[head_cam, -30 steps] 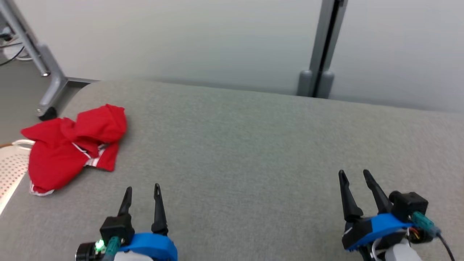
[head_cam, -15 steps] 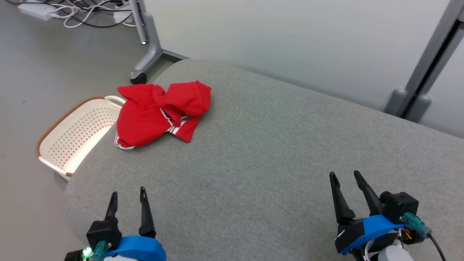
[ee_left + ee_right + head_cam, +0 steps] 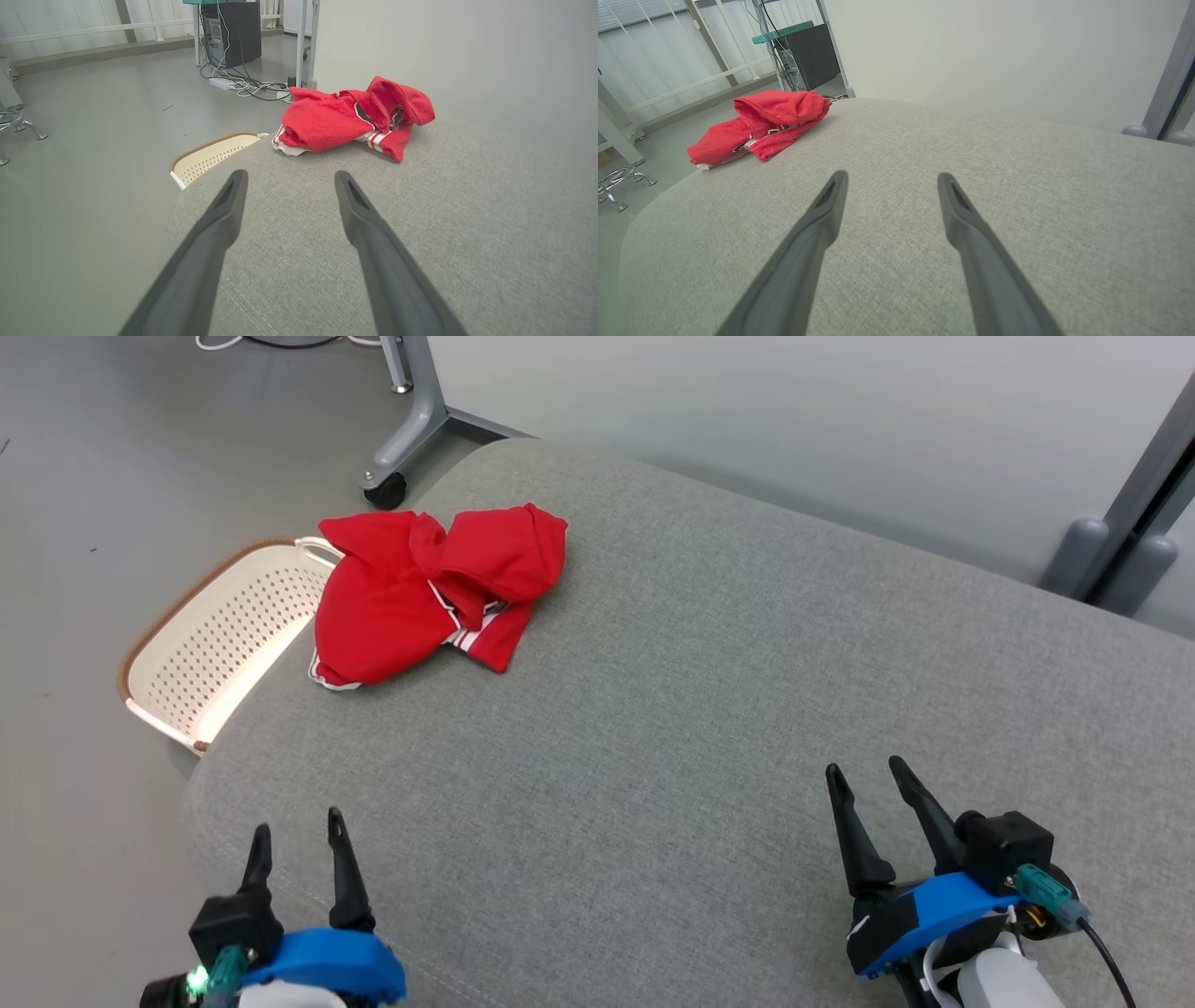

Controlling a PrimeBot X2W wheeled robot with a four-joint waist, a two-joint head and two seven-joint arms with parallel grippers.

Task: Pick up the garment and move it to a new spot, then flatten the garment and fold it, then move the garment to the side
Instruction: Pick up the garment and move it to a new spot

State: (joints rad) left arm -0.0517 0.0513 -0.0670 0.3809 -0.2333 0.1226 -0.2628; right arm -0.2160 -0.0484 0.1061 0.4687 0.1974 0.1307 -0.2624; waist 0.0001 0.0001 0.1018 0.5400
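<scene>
The red hooded top (image 3: 429, 593) lies crumpled at the far left corner of the grey upholstered surface (image 3: 728, 644), with its edge just above a white perforated basket (image 3: 205, 653) on the floor. Both grippers are empty, with the fingers spread. The left gripper (image 3: 297, 823) is at the near left edge and the right gripper (image 3: 863, 766) is well apart on the near right. The pick-up is not yet begun. I think the left one, being nearer, should reach and pinch a thick raised fold, perhaps the hood, though I cannot say surely which bulge that is. Lifting straight up first would keep the cloth out of the basket.
</scene>
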